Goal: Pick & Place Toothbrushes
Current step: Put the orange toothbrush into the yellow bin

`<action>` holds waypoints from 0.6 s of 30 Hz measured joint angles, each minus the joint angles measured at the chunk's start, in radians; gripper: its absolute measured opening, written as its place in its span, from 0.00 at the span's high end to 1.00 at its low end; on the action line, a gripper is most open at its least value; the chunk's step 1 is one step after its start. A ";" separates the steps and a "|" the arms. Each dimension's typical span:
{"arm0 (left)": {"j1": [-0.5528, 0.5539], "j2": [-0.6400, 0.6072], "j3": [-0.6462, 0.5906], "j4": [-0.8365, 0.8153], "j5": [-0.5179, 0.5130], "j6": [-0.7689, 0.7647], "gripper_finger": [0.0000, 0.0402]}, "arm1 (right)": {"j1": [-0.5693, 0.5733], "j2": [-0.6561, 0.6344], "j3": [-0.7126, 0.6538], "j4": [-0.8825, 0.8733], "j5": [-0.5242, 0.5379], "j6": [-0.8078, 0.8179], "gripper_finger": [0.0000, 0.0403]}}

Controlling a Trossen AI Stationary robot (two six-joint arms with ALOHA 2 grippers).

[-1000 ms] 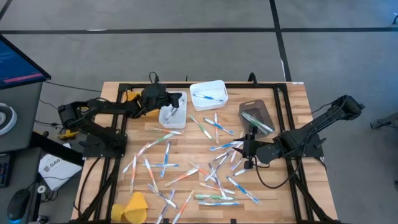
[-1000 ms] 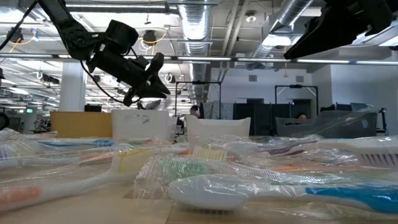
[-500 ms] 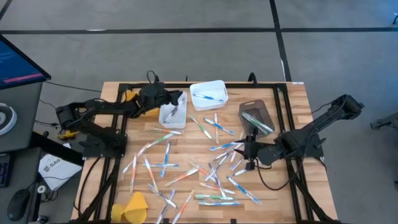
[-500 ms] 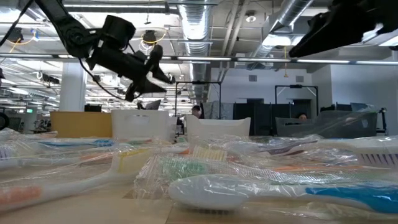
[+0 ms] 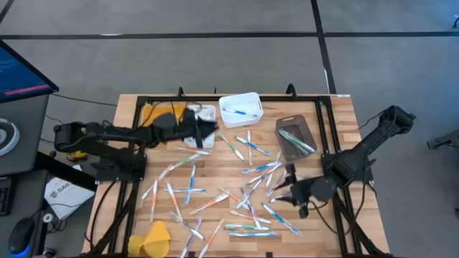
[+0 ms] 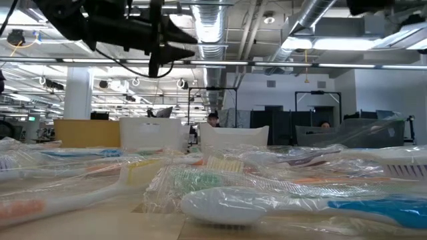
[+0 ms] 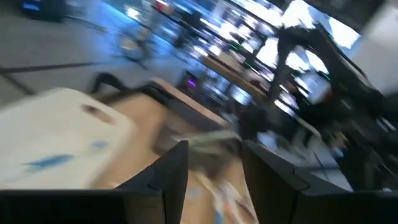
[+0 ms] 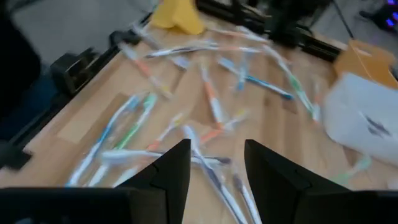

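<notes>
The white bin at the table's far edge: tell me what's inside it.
The white bin holds toothbrushes with blue on them, lying loose on its floor. The exact count is too small to tell, and nothing covers the bin.

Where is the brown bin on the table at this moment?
In the high view, the brown bin sits on the right half of the table, just right of the white bin, with the right gripper lower down over the scattered toothbrushes.
</notes>
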 joint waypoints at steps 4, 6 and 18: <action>-0.140 0.006 0.000 -0.003 0.000 0.057 0.64 | 0.019 0.116 0.090 -0.054 -0.001 -0.021 0.64; -0.204 0.006 0.000 -0.004 0.000 0.085 0.64 | 0.016 0.175 0.142 -0.110 -0.001 -0.009 0.64; -0.548 0.026 0.000 -0.128 -0.004 0.449 0.64 | -0.030 0.366 0.321 -0.286 -0.002 0.002 0.64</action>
